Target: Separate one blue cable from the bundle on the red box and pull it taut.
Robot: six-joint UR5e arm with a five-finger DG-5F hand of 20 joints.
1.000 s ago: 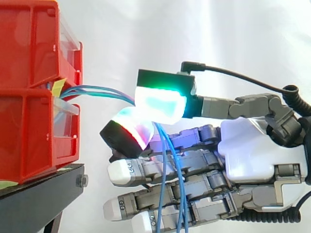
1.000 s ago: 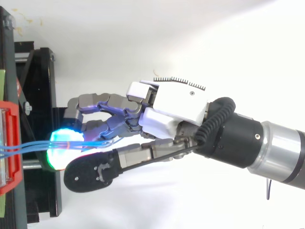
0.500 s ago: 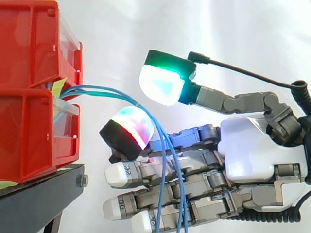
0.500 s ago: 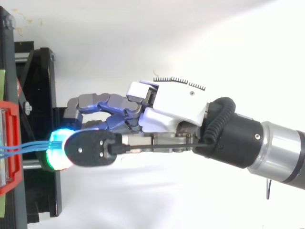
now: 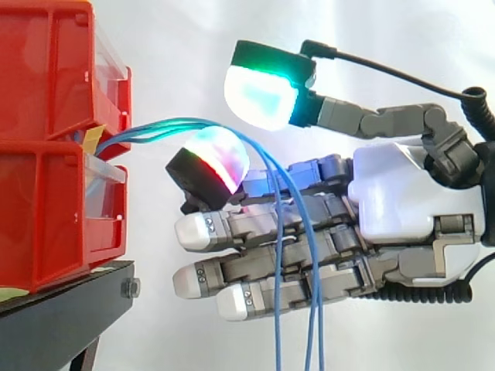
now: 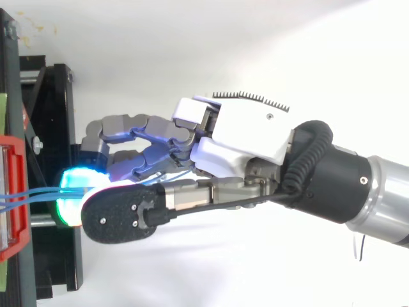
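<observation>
Several thin blue cables [image 5: 155, 130] leave the gap between the stacked red bins [image 5: 54, 154] and arc rightward. They drape over one raised glowing fingertip [image 5: 216, 158] of my hand [image 5: 394, 201], then hang straight down in front of the lower fingers. The thumb, with its green-cyan pad [image 5: 261, 94], stands lifted above that fingertip with a clear gap, so nothing is pinched. The other fingers lie straight, pointing at the bins. In the top view the hand [image 6: 243, 137] reaches in from the right, and the cables [image 6: 29, 197] run from the red bin [image 6: 13, 236] to the glowing tip.
The bins sit on a black stand [image 5: 69, 317], whose frame [image 6: 57, 96] lies under the fingertips in the top view. A white curtain is behind. Open space lies right of the bins, around and below the hand.
The thumb has lifted off the fingertip, letting go of the pinched cables. The hand has risen a little, and the cables now arch higher over the fingertip.
</observation>
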